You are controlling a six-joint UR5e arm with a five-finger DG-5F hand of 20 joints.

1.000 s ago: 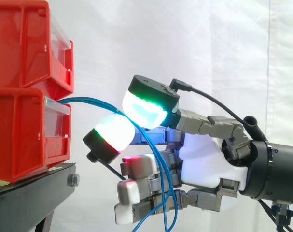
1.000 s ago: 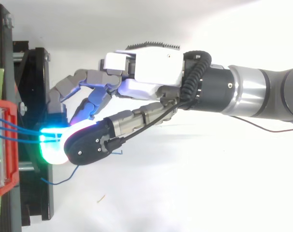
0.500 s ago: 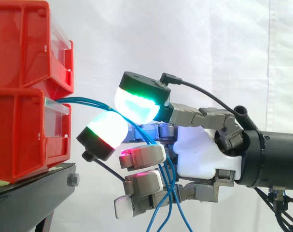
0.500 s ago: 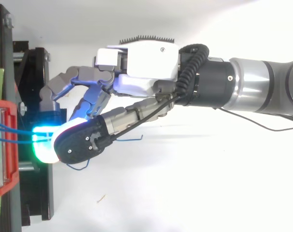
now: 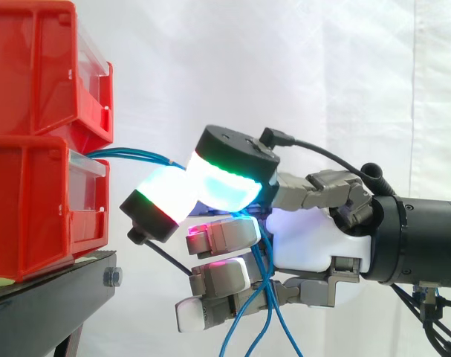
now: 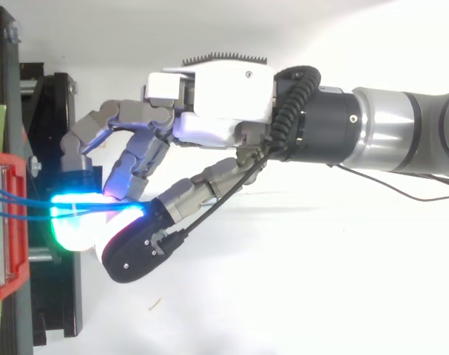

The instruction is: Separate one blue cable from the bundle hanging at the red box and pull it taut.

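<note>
Blue cables (image 5: 136, 155) in hand (image 5: 314, 245) pinch; ends off-frame at btm.

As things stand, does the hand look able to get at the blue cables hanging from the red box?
Likely yes: the hand has its glowing pads closed on the blue cables just off the red box, nothing between. Whether it holds one cable alone is unclear.

White-palmed robot hand (image 5: 314, 249) has grey fingers (image 5: 219, 236), green-white glowing pads (image 5: 226, 187), black wrist (image 5: 422, 242).

Bright, even light; soft, faint shadows.
</note>
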